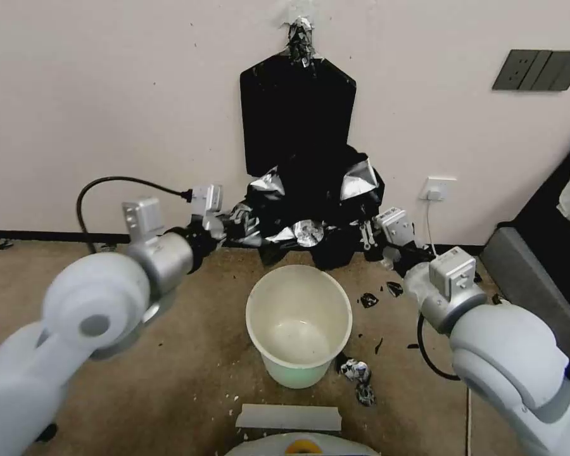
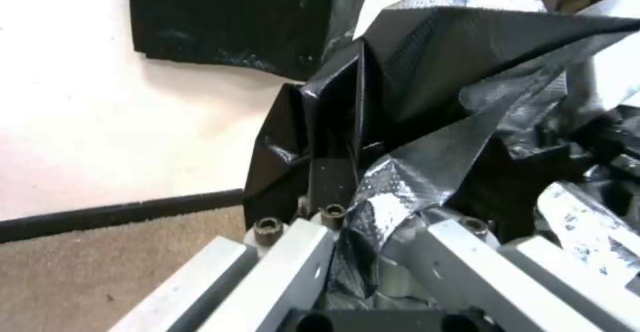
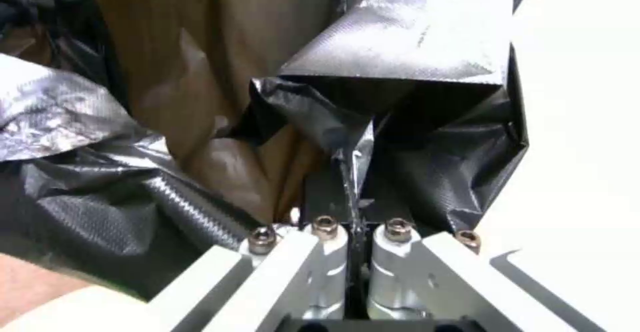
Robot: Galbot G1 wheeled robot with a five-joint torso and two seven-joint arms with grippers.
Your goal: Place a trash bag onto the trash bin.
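Trash bag (image 1: 310,202): thin glossy black plastic, crinkled, bunched in mid-air at frame centre, just above and behind the bin, against the wall. Trash bin (image 1: 297,354): round cream-white bucket, upright, lidless, unlined, on brown floor at lower centre.

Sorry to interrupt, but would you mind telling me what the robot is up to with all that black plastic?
It is fitting a trash bag onto the trash bin. The left pincer and the right pincer are each shut on an edge of the crinkled bag, holding it spread between them near the wall, above and behind the bin. The bin stands upright on the floor, unlined. A flat black bag pack hangs on the wall behind.
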